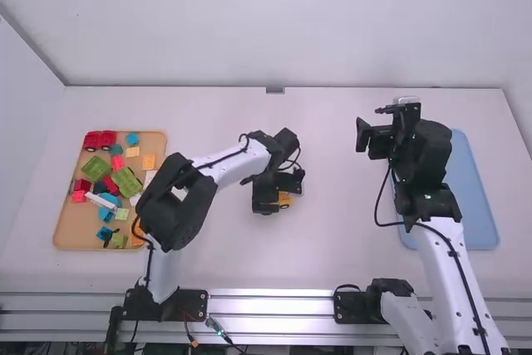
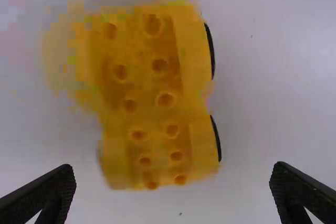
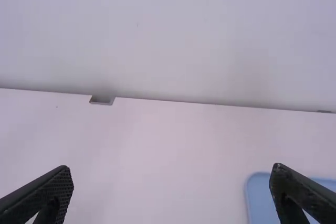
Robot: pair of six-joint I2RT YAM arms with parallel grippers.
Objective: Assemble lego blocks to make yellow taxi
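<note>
Blue tray (image 1: 474, 189): lying right | Right gripper (image 1: 382, 129): hovering left of tray, spread | Left gripper (image 1: 278, 190): hovering mid-table, spread, partly hiding yellow block assembly (image 2: 147, 90) in high view; left wrist view: exposing its studs (image 2: 165, 99), dark wheel edges (image 2: 216, 137)

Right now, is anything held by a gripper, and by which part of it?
Nothing is held. The black left gripper is open, clear of the black-wheeled yellow studded block; the black right gripper is open and empty.

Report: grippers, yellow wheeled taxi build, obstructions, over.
Black left gripper open over build. Black right gripper open near blue rectangular tray. Left gripper partly hides build from above.
</note>
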